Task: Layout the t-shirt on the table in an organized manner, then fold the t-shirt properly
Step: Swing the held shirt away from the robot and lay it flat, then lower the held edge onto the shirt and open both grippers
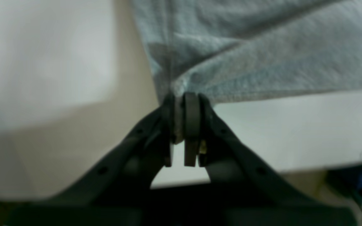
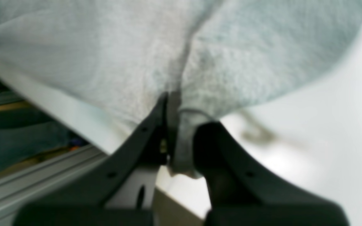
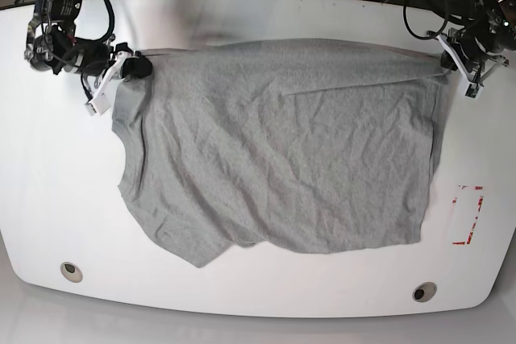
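Desk (image 3: 258, 18) surface, glossy white, carries the grey t-shirt (image 3: 282, 151), which lies spread and wrinkled between the two sets of fingers, its far edge stretched from one to the other. Left fingers (image 1: 185, 100) are pinched tight on a corner of the cloth, which fans away above them, and right fingers (image 2: 178, 103) likewise clamp a bunched fold. A red dashed rectangle (image 3: 468, 215) lies nearer the front, below the left fingers.

both wrist views blurred, t-shirt (image 1: 262, 47) cut off at edges
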